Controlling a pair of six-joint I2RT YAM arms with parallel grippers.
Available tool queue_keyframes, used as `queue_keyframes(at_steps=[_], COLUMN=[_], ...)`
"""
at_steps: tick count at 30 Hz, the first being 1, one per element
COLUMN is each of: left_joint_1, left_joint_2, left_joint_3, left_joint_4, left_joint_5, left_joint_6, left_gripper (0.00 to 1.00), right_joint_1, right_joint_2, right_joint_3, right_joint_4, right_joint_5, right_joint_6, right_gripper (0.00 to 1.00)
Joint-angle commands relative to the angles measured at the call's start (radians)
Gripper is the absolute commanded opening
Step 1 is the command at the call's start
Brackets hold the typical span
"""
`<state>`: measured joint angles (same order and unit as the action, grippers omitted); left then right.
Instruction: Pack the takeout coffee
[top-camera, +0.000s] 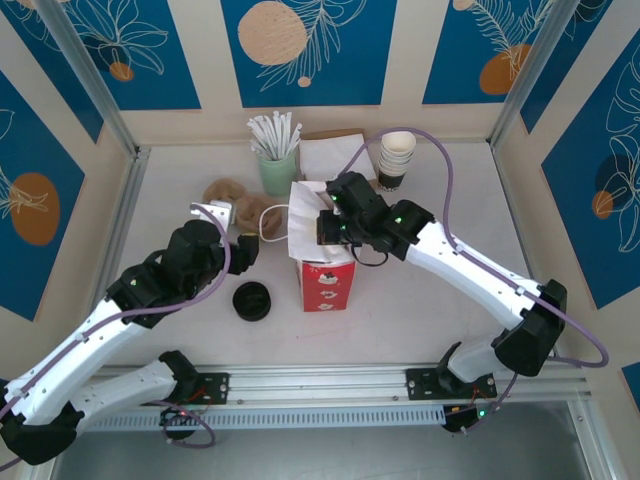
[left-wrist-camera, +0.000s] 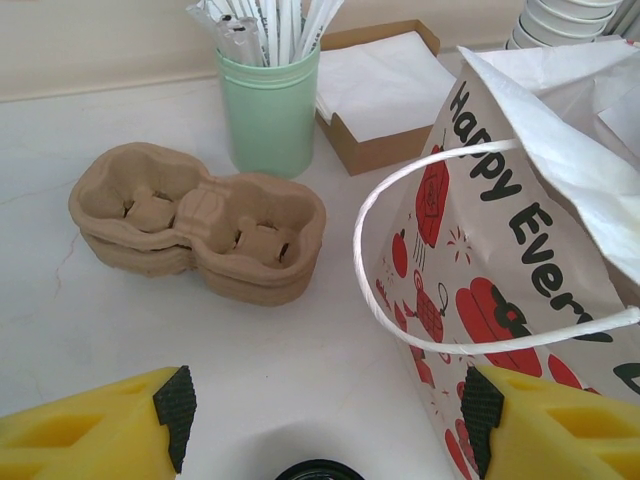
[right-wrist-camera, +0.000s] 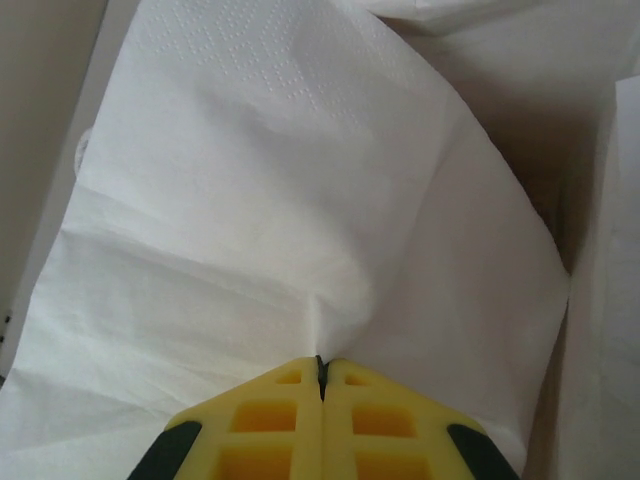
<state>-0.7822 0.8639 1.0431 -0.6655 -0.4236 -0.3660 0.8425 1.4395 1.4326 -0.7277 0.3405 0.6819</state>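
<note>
1. Noted table (top-camera: 430, 310) carrying all items, with both arm bases at its near edge.
2. Found paper bag (top-camera: 327, 285) upright at centre, with its loop handle on the side facing the left arm.
3. Recorded right gripper (right-wrist-camera: 321, 372) at the bag mouth, jaws closed and pinching a white napkin (right-wrist-camera: 300, 200) at a crease. Judged this arm occupied.
4. Recorded left gripper (left-wrist-camera: 328, 405) with jaws spread wide and holding nothing, poised just left of the bag.
5. Located takeout coffee (top-camera: 252, 301) upright on the table, black lid up and long axis vertical, near the bag's left side but apart from it. Placed it below the left gripper and slightly toward the bases, with the lid edge showing between the fingers in the wrist view. Judged left arm clearly nearer. Assessed coming move as lowering the jaws astride the cup.
</note>
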Motion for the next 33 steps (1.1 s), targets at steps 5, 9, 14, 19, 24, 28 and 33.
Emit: queue_keyframes(at_steps=[5,9,14,19,24,28,33], left_joint_1=[-0.007,-0.007,-0.008,-0.008,-0.007,-0.007,-0.006], left_joint_2=[-0.037,-0.041,-0.042,-0.043,-0.042,-0.040,-0.035], left_joint_3=[-0.032,-0.040,-0.041,-0.038,-0.043,-0.043,-0.040], left_joint_4=[0.014,0.012,0.019,0.018,0.020,0.023,0.021], left_joint_5=[-0.009,-0.007,-0.006,-0.006,-0.007,-0.007,-0.008], left_joint_6=[-0.022,-0.026,-0.026,-0.024,-0.024,-0.023,-0.022], left_gripper=[0.72,0.73,0.73,0.73,0.73,0.74,0.74], right_joint_1=[0.027,0.028,0.028,0.032,0.038,0.045,0.056], right_joint_2=[0.035,0.038,0.056,0.081,0.077,0.073,0.055], right_joint_3=[0.011,-0.007,-0.015,-0.018,-0.008,0.034,0.101], right_joint_4=[-0.012,-0.010,-0.014,-0.045,-0.061,-0.076,-0.087], right_joint_5=[0.126,0.157,0.175,0.198,0.224,0.212,0.198], right_joint_6=[-0.074,-0.081,-0.089,-0.088,-0.094,-0.111,-0.132], right_gripper=[0.00,0.00,0.00,0.00,0.00,0.04,0.32])
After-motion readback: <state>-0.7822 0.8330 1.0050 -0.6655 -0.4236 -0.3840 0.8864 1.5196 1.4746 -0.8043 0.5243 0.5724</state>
